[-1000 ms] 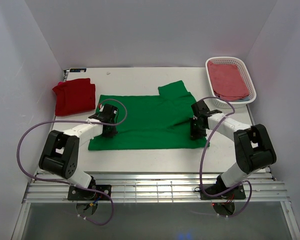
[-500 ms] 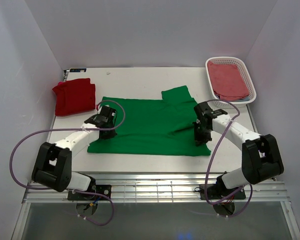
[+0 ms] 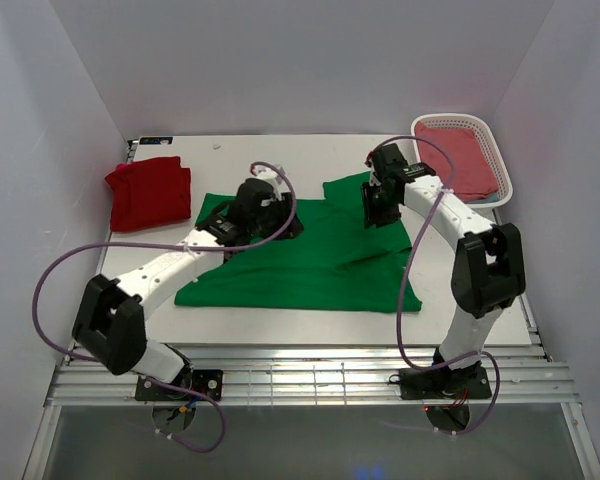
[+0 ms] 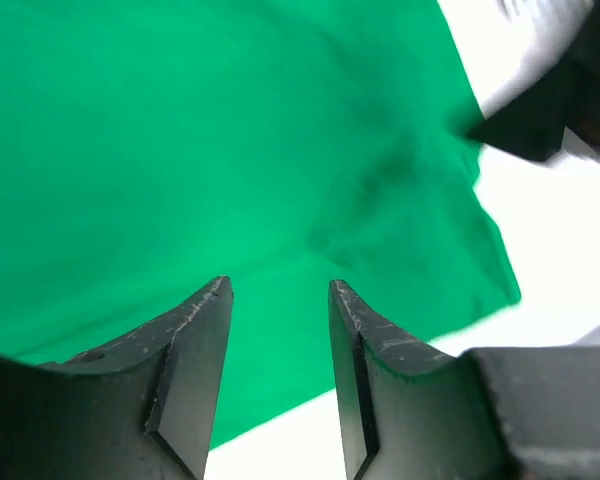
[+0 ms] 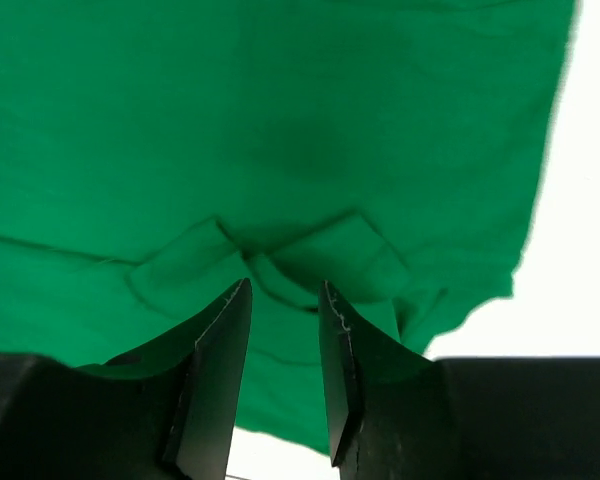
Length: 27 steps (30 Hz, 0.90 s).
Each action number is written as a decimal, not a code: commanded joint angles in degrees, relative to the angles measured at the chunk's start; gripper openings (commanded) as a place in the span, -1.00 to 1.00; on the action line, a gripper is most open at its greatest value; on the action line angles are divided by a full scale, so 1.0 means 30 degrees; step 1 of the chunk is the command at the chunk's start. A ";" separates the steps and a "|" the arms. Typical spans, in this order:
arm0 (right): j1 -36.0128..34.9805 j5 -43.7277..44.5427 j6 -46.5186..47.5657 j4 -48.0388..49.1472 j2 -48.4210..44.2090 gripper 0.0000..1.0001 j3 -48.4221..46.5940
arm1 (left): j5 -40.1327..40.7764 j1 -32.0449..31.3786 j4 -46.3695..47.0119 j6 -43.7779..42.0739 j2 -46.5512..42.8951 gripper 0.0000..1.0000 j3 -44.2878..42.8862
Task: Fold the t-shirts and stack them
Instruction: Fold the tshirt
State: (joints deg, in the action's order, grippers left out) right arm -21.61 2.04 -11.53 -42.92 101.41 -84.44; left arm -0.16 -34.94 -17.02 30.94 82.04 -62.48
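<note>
Green t-shirt (image 3: pixel 310 255) spread flat, centre; red t-shirt (image 3: pixel 148 192) folded, far-left.

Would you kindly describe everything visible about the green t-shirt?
The green t-shirt is bright, soft cloth that looks like cotton. It lies flat on the white table, spread in a rough rectangle, with one short sleeve sticking out at its far right corner and a few wrinkles on the right. The left gripper and right gripper are over its far part, jaws apart, gripping no cloth.

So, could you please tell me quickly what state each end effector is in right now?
Left end effector: open, holding nothing, over the green shirt.
Right end effector: open, holding nothing.
</note>
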 commanded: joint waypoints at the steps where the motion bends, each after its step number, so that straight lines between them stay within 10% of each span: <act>1: 0.0112 -0.0824 0.1175 0.0006 0.1615 -0.21 -0.0709 | -0.2668 -0.2352 0.1188 0.0088 0.2149 0.08 -0.0909; 8: 0.0463 -0.1588 0.1908 0.1061 0.2848 -0.20 -0.0359 | -0.2202 -0.5783 0.1511 0.0057 0.6605 0.02 -0.3782; 27: 0.0727 -0.5104 0.1997 0.1298 0.4021 -0.25 0.0988 | -0.1820 -0.6049 0.2186 0.0351 0.8512 -0.06 -0.2026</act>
State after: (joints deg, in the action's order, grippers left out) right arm -19.51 -10.57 -6.37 -38.81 112.64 -82.87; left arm -6.13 -52.77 -11.57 31.55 107.83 -69.49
